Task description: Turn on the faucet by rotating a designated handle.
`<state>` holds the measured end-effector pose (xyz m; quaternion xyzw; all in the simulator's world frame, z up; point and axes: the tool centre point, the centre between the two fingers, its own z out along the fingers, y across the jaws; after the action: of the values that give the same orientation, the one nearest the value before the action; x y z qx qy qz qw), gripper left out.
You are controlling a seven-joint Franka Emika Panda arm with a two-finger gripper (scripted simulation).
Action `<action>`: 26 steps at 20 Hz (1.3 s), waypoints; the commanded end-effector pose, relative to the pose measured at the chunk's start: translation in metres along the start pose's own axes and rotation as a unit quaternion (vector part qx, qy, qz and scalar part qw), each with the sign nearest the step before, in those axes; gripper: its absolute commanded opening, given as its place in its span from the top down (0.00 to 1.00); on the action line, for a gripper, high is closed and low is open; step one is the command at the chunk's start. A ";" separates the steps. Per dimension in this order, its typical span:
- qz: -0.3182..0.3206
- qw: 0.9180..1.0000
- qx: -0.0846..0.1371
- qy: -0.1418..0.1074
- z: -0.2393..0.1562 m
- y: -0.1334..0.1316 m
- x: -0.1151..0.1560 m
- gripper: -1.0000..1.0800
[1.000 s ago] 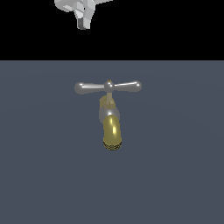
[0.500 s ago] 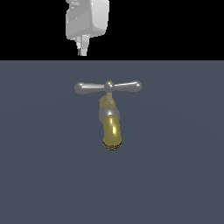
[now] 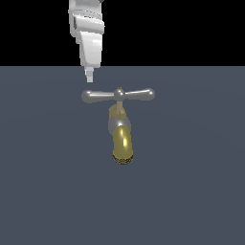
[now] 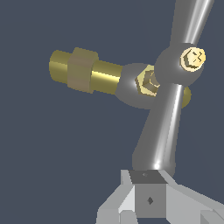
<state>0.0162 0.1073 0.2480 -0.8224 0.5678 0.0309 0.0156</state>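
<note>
The faucet (image 3: 122,143) stands on a dark grey surface, its brass-gold spout pointing toward the camera in the exterior view. Across its top lies the handle (image 3: 101,96), a silver crossbar with rounded ends and a small brass centre knob (image 3: 118,92). My gripper (image 3: 89,75) hangs just above the handle's end on the exterior view's left, shut, with nothing in it and a small gap to the bar. In the wrist view the handle (image 4: 164,131) runs up from just past my gripper (image 4: 148,194), and the faucet's brass body (image 4: 87,70) sticks out sideways.
A flat dark grey surface (image 3: 191,191) surrounds the faucet. Nothing else stands on it. Behind its far edge is black background.
My gripper has come down from the top of the exterior view to just above the handle's left end. The faucet and handle have not moved.
</note>
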 end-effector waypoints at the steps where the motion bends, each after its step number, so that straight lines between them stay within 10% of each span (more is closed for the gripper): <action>1: 0.028 1.000 0.002 0.008 0.013 -0.009 0.000 1.00; 26: 0.098 0.995 0.008 0.034 0.050 -0.015 -0.004 1.00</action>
<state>0.0308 0.1200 0.1983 -0.7633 0.6461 0.0003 -0.0002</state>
